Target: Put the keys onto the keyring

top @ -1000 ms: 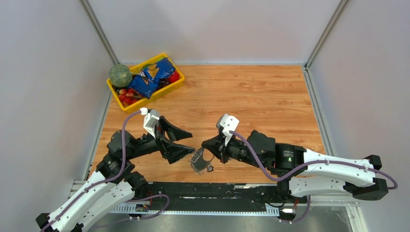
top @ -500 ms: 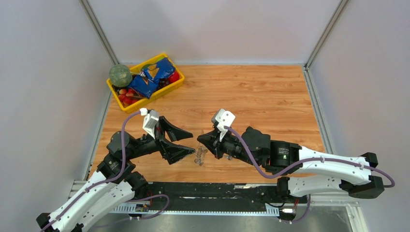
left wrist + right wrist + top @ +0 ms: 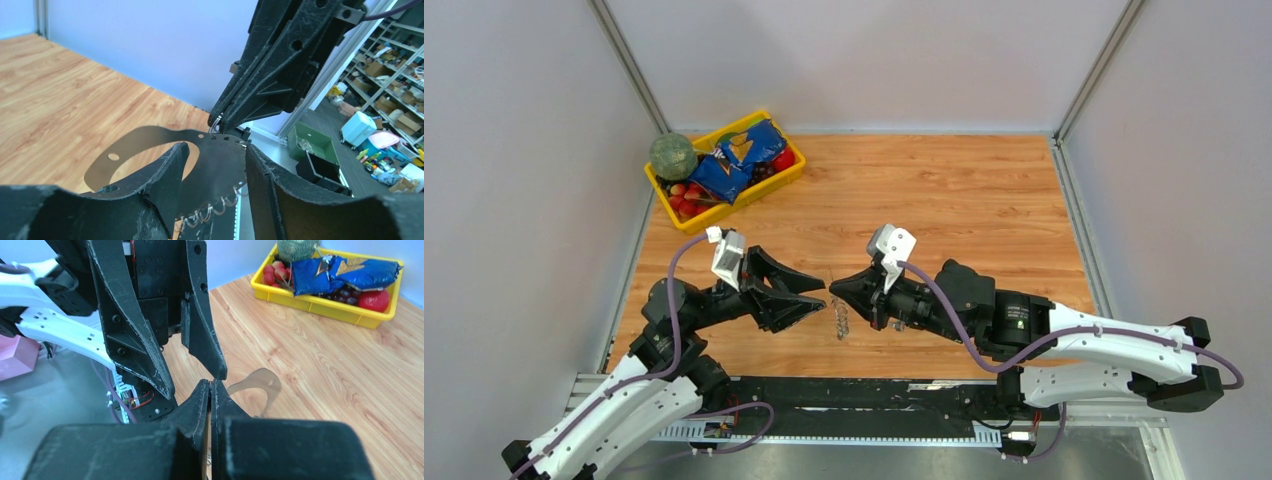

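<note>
Black plastic fingers of the left gripper (image 3: 818, 298) stand apart at centre-left of the top view. Both are just short of the cocktail strainer, and in the left wrist view neither touches it. The strainer hangs in the air at mid-frame, edge-on from above. It is a thin flat loop with a fringe of coiled wire spring along its lower rim. Just right of it, the right gripper (image 3: 833, 289) is pinched shut on its upper edge.

I judge the loop to be light, springy and slick, and apt to twist or swing from a one-point pinch. The plain strip away from the fringe looks the safest hold, with the flat faces between the pads.

Below is a smooth wood table (image 3: 964, 200). A yellow bin (image 3: 776, 183) sits in the upper left, and grey walls (image 3: 864, 60) close in on three sides.
</note>
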Robot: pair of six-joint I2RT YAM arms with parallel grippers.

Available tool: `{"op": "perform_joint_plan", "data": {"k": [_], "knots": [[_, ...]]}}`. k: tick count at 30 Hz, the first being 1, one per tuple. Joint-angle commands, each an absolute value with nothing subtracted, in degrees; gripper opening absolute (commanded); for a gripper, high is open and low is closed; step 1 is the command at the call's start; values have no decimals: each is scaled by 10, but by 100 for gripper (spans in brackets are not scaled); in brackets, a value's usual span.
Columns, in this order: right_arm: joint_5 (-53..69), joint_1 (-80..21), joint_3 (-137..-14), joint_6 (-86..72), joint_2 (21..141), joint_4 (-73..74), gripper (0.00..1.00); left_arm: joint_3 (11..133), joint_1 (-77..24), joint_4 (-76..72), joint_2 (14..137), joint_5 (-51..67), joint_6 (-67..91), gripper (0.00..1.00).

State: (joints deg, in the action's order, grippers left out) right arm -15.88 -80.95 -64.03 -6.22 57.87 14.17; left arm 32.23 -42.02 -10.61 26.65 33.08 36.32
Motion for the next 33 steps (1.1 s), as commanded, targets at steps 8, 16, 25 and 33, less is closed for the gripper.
{"op": "perform_joint_plan", "data": {"k": [8,16,25,33], "knots": [[-124,-813,-680,-66,565,56,0,312,-423,-190,252,350,380,50],[-108,-812,-677,-80,567,30,0,307,-423,-228,244,348,386,50],[-106,-812,-657,-81,569,-14,0,303,-423,-267,245,351,404,49],[-89,-813,-655,-84,579,-38,0,301,-423,-292,251,348,405,48]]}}
